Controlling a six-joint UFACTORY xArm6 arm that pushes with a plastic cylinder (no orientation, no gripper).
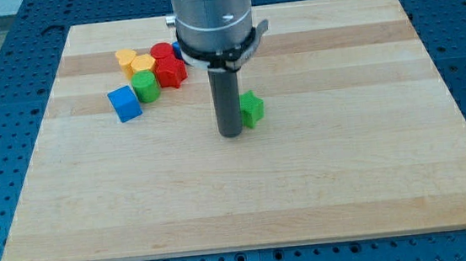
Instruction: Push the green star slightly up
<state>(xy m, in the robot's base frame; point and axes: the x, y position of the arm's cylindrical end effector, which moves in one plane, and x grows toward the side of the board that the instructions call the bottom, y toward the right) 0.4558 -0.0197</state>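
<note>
The green star (252,108) lies near the middle of the wooden board (247,197), partly hidden behind the dark rod. My tip (232,135) rests on the board just to the left of the star and slightly below it, touching or almost touching its left side. The arm's grey body fills the view's top centre and hides the board behind it.
A cluster of blocks sits at the upper left: a blue cube (124,104), a green cylinder (146,86), a yellow heart (126,59), a yellow hexagon (143,66), a red cylinder (161,51) and a red star (170,71). A blue block edge (176,47) peeks out beside the arm.
</note>
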